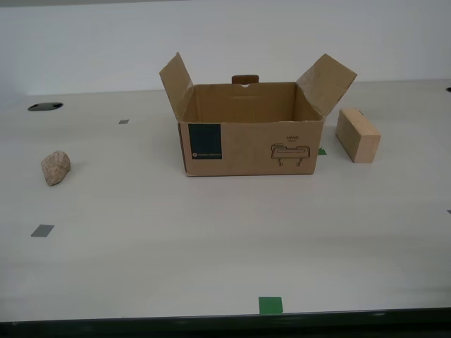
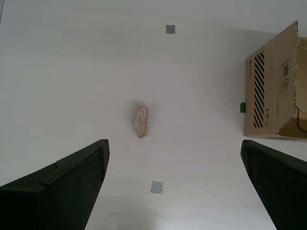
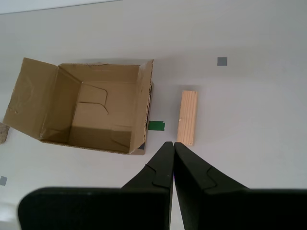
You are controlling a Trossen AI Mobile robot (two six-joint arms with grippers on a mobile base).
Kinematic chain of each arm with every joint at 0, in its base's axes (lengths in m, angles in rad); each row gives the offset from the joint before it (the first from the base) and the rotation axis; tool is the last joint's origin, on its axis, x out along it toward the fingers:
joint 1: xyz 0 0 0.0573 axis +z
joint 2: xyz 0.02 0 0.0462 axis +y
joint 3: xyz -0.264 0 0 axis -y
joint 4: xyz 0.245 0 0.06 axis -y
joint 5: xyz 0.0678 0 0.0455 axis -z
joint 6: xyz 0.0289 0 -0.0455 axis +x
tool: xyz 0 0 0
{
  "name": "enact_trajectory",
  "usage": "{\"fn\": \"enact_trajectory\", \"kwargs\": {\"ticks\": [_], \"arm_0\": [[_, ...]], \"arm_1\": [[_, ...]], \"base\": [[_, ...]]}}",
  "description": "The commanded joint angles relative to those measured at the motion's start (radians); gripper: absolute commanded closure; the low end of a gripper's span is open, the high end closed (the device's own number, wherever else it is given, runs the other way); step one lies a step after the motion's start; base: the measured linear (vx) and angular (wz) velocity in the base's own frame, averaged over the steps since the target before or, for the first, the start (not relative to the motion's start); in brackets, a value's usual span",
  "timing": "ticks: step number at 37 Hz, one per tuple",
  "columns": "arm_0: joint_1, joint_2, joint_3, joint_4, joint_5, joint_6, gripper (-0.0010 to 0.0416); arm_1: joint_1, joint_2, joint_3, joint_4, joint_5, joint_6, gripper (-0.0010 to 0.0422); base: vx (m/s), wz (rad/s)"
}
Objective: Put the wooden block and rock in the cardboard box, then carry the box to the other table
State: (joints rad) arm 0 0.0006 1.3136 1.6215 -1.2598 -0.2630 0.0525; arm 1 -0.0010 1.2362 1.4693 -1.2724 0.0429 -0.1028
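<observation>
One pale tan rectangular wooden block (image 1: 358,135) is lying just beside one open brown cardboard box (image 1: 246,137), and one pinkish speckled rock (image 1: 56,167) is sitting well apart at the exterior view's left. My first gripper (image 3: 172,146) is hanging clenched above the block, while my second gripper (image 2: 175,160) is hovering spread wide and empty over the rock.

1. The cardboard box (image 1: 250,137) stands open-topped toward the far edge of the table (image 1: 211,239), its side flaps splayed outward and upward, leaving the mouth unobstructed from above.
2. The wooden block (image 1: 358,135) lies just beside the box, apart from it; a narrow gap with a green tape mark (image 3: 156,126) separates them.
3. The rock (image 1: 56,167) sits alone, well apart from the box, with bare surface on every side.
4. A broad open stretch runs between the box and the table's near edge, holding only flat tape marks.
5. My first gripper (image 3: 172,146) hangs above the block's end, jaws pressed together; my second gripper (image 2: 175,158) hangs spread wide above the rock.
</observation>
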Motion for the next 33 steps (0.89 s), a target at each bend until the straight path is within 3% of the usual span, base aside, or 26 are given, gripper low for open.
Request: {"fn": "enact_trajectory", "kwargs": {"ticks": [1, 13, 17, 24, 33], "arm_0": [[0.0, 0.0, 0.001, -0.004, 0.003, 0.005, 0.0403], [0.0, 0.0, 0.001, -0.004, 0.002, 0.019, 0.0401], [0.0, 0.0, 0.001, -0.004, 0.002, 0.024, 0.0381], [0.0, 0.0, 0.001, -0.005, 0.003, 0.025, 0.03], [0.0, 0.0, 0.001, -0.005, 0.003, 0.026, 0.0166]], "arm_1": [[0.0, 0.0, 0.001, 0.001, 0.002, -0.002, 0.0037], [0.0, 0.0, 0.001, 0.003, 0.002, -0.002, 0.0037], [0.0, 0.0, 0.001, 0.003, 0.002, -0.002, 0.0037], [0.0, 0.0, 0.001, 0.003, 0.002, -0.002, 0.0037], [0.0, 0.0, 0.001, 0.003, 0.002, -0.002, 0.0037]], "base": [[0.0, 0.0], [0.0, 0.0], [0.0, 0.0], [0.0, 0.0], [0.0, 0.0]]}}
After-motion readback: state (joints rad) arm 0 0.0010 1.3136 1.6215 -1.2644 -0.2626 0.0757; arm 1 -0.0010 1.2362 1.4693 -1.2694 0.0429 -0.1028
